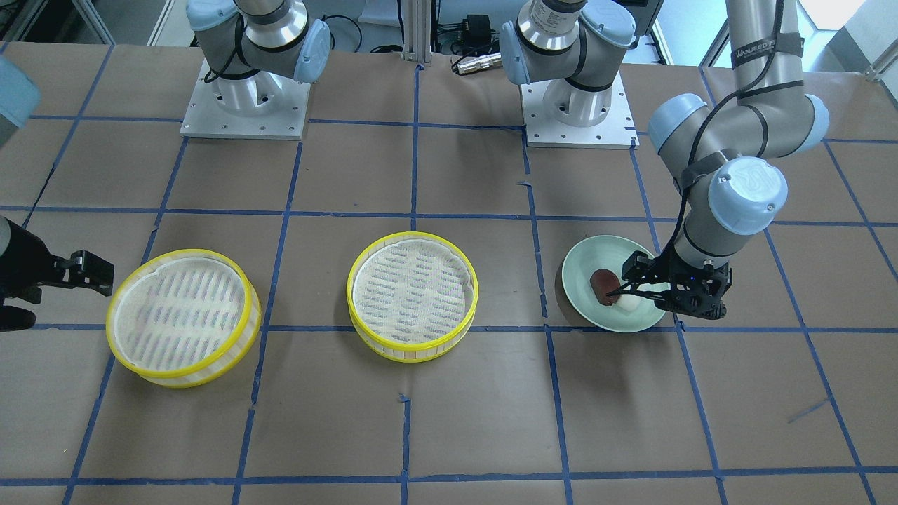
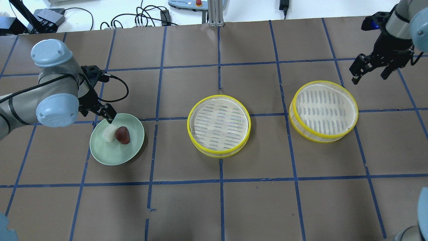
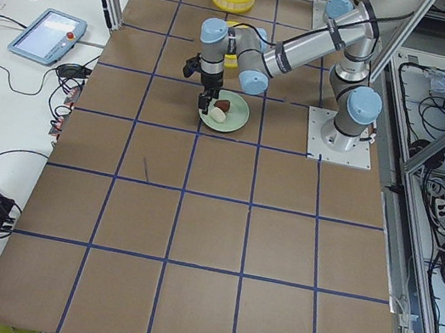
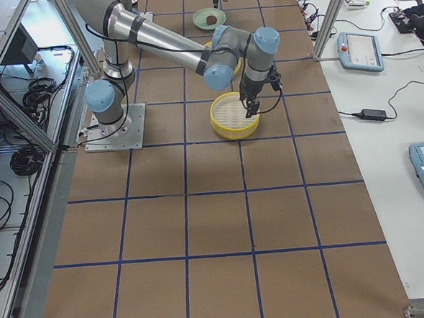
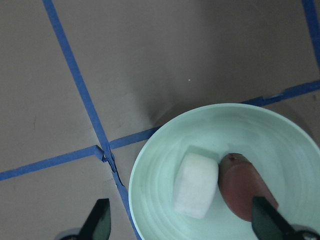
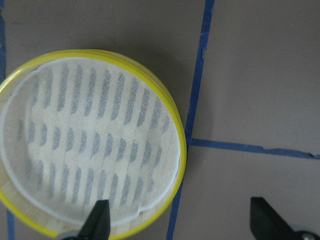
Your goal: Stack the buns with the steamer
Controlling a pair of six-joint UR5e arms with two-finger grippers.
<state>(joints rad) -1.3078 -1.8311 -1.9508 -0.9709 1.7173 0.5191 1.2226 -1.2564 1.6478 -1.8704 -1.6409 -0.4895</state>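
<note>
A pale green plate [image 2: 100, 154] holds a white blocky bun [image 2: 109, 134] and a dark reddish-brown oval bun [image 2: 123, 135] side by side. My left gripper [image 2: 97, 113] hovers over the plate, open. In the left wrist view its fingers [image 5: 98, 221] straddle the white bun [image 5: 196, 185] and the brown bun [image 5: 242, 187] from above. Two yellow-rimmed steamers with white liners are empty: one in the middle [image 2: 219, 125], one to the right [image 2: 323, 111]. My right gripper [image 2: 371, 73] is open and empty, above the table by the right steamer's [image 6: 90, 145] far edge.
The table is brown paper with a blue tape grid. The two arm bases [image 1: 244, 105] stand at the robot's side. Cables and a controller lie beyond the far edge [image 2: 150, 16]. In the front view the plate [image 1: 596, 249] is on the right.
</note>
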